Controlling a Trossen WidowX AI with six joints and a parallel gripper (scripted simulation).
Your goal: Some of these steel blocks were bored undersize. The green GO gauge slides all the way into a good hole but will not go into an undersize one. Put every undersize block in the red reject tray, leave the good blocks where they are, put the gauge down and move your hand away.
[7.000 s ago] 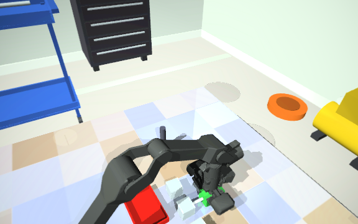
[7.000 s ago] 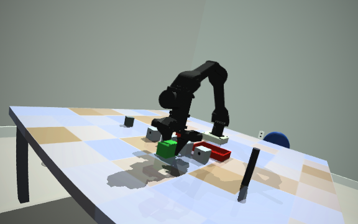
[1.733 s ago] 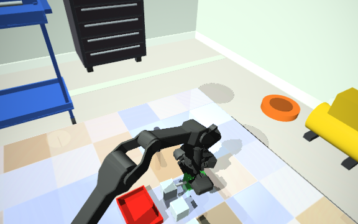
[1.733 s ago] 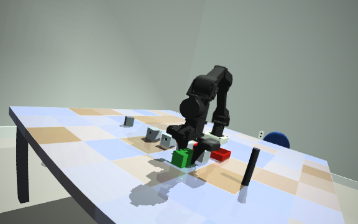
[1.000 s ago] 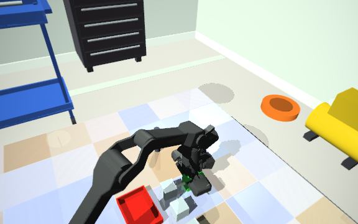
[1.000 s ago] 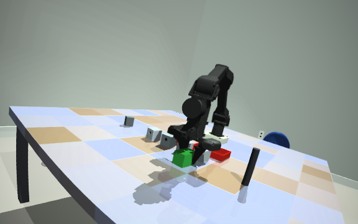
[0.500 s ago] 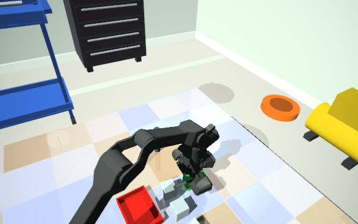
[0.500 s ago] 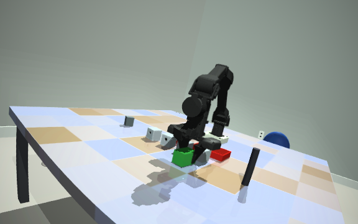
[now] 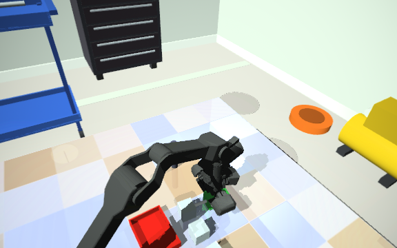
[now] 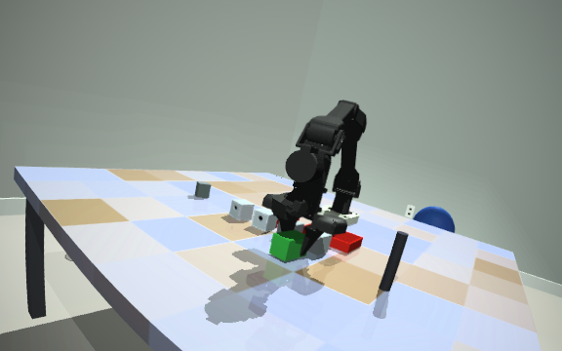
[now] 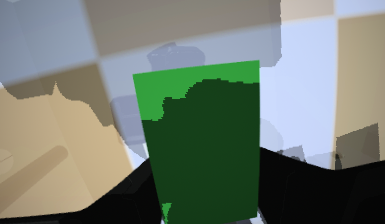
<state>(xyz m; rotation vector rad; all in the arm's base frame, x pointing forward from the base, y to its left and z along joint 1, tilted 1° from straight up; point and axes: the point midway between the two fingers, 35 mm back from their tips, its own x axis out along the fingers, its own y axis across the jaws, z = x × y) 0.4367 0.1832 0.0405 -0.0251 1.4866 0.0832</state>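
Note:
My gripper [image 9: 214, 198] [image 10: 301, 235] [image 11: 198, 150] is shut on the green gauge [image 9: 207, 199] [image 10: 286, 248] [image 11: 203, 145], held low over the table. In the top view its grey pin [image 9: 200, 203] points at a steel block [image 9: 187, 209]; whether the tip is in a hole I cannot tell. A second steel block [image 9: 199, 231] stands beside that one, and another [image 9: 214, 245] is cut off by the bottom edge. The exterior view shows two blocks with dark holes [image 10: 241, 210] [image 10: 263, 220] and a grey block [image 10: 321, 247] behind the finger. The red tray [image 9: 150, 220] [image 10: 347, 242] shows no block; part of its inside is hidden.
A small dark grey block [image 10: 203, 189] stands farther off on the checkered table [image 9: 281, 220] [image 10: 154, 302]. A dark upright post [image 10: 394, 260] [image 9: 174, 162] stands on the table on the other side of the arm. My arm passes close to the red tray in the top view.

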